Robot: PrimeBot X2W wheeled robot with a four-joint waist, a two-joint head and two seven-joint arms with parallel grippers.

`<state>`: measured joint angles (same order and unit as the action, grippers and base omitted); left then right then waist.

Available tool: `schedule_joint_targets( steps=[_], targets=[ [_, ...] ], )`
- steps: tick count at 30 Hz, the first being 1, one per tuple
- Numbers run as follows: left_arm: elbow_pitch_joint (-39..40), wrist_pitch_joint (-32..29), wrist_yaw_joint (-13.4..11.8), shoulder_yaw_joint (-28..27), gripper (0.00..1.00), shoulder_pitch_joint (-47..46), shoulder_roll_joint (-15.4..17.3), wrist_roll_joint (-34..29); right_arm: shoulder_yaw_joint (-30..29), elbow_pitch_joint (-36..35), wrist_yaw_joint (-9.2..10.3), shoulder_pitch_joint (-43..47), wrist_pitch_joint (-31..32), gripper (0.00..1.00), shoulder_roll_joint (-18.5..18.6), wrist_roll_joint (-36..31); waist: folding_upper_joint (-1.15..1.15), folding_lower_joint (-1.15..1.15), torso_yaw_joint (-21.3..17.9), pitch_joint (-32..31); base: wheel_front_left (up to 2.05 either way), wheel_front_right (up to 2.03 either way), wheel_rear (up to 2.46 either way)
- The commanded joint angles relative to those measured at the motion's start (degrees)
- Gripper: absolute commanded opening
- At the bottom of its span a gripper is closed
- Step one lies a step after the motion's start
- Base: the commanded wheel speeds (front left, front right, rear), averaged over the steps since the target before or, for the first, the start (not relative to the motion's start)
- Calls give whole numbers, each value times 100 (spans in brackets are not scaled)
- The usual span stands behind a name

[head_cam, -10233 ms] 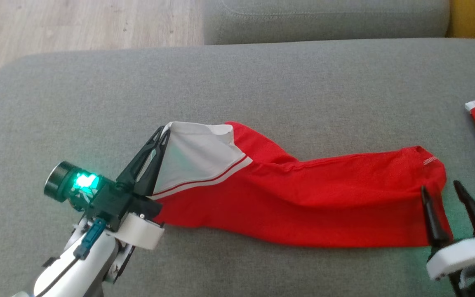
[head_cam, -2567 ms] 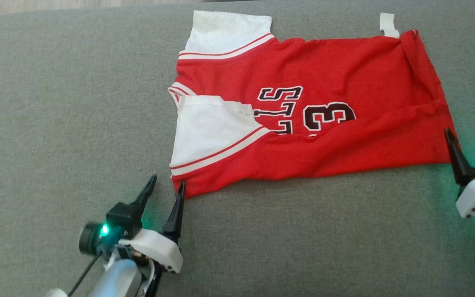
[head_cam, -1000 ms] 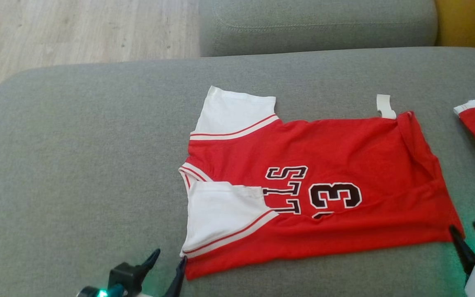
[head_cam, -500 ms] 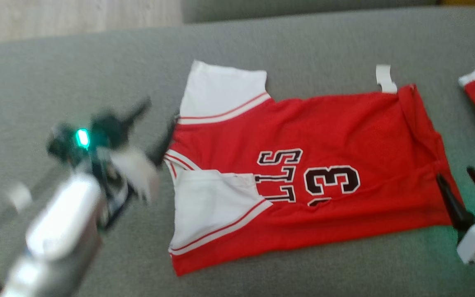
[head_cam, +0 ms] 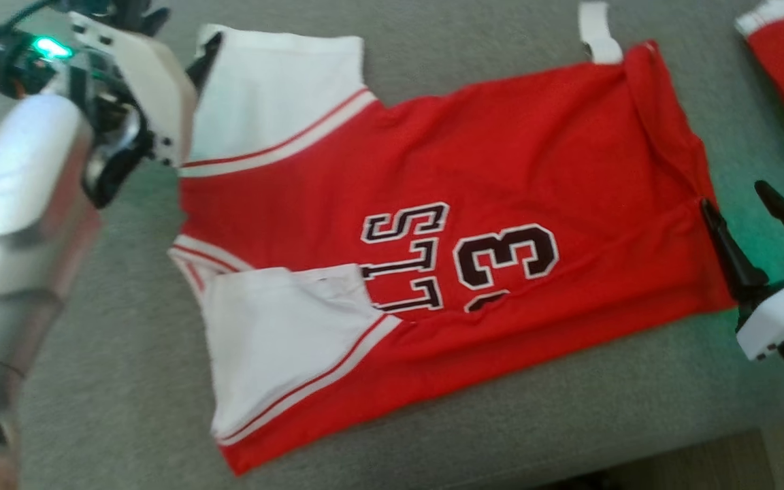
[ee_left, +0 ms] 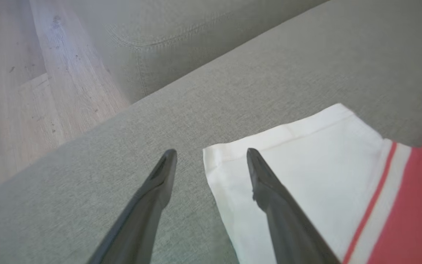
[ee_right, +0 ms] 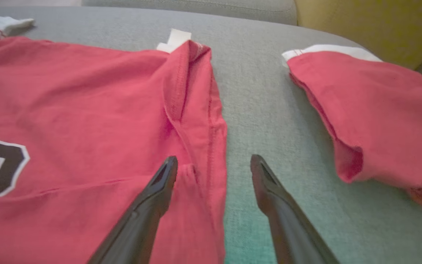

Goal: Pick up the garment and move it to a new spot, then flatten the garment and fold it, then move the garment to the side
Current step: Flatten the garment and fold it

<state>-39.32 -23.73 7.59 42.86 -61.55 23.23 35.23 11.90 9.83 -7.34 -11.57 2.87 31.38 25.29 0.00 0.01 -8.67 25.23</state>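
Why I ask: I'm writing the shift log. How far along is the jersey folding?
Done: jersey spread on the sofa cushion, near sleeve folded over the lettering. In hand: open left pincer straddles a corner of the far sleeve, open right pincer the hem. Left: remaining folds, moving it aside.

Garment (head_cam: 501, 136) lettering (head_cam: 405, 255) pt. under sleeve (head_cam: 276, 340)

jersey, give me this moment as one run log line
jersey: spread on sofa, near side folded over | left gripper: open, astride white sleeve edge | right gripper: open, astride hem
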Motion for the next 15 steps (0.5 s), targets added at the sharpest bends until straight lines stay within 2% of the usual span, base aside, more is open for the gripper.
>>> schedule_joint_targets(
  steps=[1, 9, 10, 11, 12, 15],
  targets=[
    [-1, -52, -12, -87, 100, -378, 344, -16, 62, -106, -14, -88, -83, 100, 187, -31, 0, -1, -286, 291, 0, 0, 0],
    [-557, -17, -11, 367, 100, -591, 449, 16, 187, 34, -14, -262, -233, 100, 131, -17, 0, -1, -419, 420, 0, 0, 0],
    [-575, 14, -11, 410, 83, -609, 430, 69, 190, 45, -14, -277, -239, 100, 128, -12, 0, -1, -414, 423, 0, 0, 0],
    [-574, 42, -11, 459, 44, -627, 413, 132, 189, 55, -14, -293, -240, 100, 126, -3, 0, -1, -404, 427, 0, 0, 0],
    [-540, 72, -11, 537, 0, -648, 406, 197, 189, 67, -14, -314, -240, 100, 127, 9, 0, -1, -392, 432, 0, 0, 0],
    [-414, 130, -11, 815, 0, -757, 475, 343, 178, 73, -14, -445, -246, 100, 162, 57, 0, -1, -339, 433, 0, 0, 0]
  ],
)
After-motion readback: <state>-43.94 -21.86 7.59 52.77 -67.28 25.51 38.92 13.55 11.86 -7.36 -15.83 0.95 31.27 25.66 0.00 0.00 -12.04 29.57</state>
